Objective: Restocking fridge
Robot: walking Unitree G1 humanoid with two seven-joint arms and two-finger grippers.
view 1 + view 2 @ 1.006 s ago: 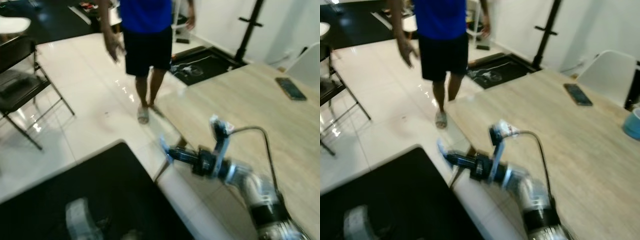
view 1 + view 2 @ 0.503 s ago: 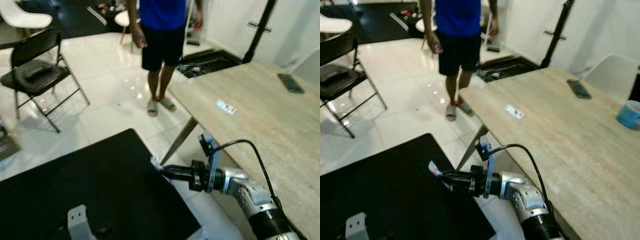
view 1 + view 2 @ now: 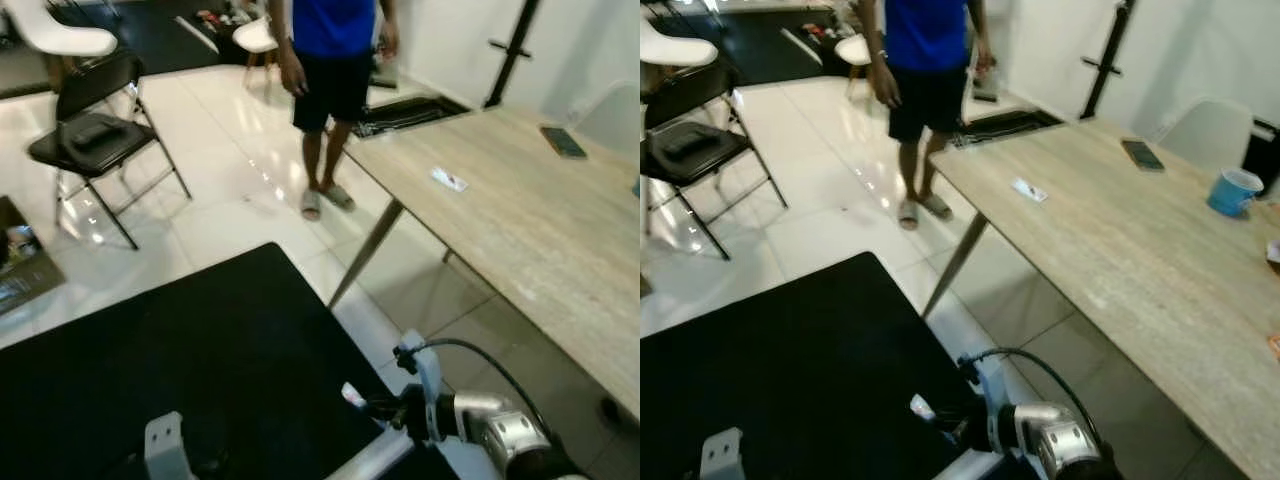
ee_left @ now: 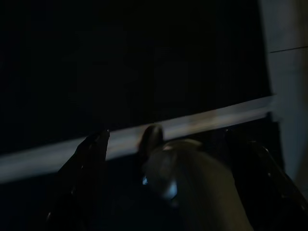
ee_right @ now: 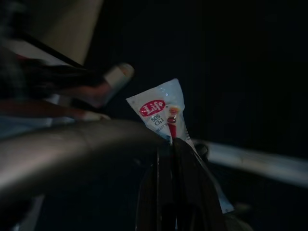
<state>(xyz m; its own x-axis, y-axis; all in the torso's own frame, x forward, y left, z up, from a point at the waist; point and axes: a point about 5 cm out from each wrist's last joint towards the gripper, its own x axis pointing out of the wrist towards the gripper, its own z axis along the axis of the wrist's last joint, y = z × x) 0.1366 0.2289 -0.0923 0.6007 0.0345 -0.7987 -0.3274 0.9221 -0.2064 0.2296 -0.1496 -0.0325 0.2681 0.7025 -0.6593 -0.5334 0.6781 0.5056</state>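
From the left eye, the right pincer (image 3: 362, 402) is low down, reaching across the near edge of a big black surface (image 3: 180, 360), and there's a small white sachet (image 3: 352, 396) pinched at its tips. A pale bar (image 3: 365, 458) runs just below the arm. Beyond the black surface, on the white tiled floor (image 3: 220, 200), a person in a blue top and dark shorts (image 3: 330, 70) stands near the corner of a long wooden desk (image 3: 500, 220). A phone (image 3: 563, 142) lies on the desk's far end, and a black folding chair (image 3: 100, 130) sits off to the left.

Right eye, same scene: the sachet (image 3: 923, 408) sticks out ahead of the pincer, and a blue cup (image 3: 1234, 191) stands on the desk.

Left wrist view, very dark: the left pincer (image 4: 166, 144) has its two fingers (image 4: 89, 159) spread apart with a pale, rounded object between them, in front of that pale bar.

Right wrist view: both fingers are clamped tight on the sachet (image 5: 161, 108), whose red "Life" logo faces the camera.
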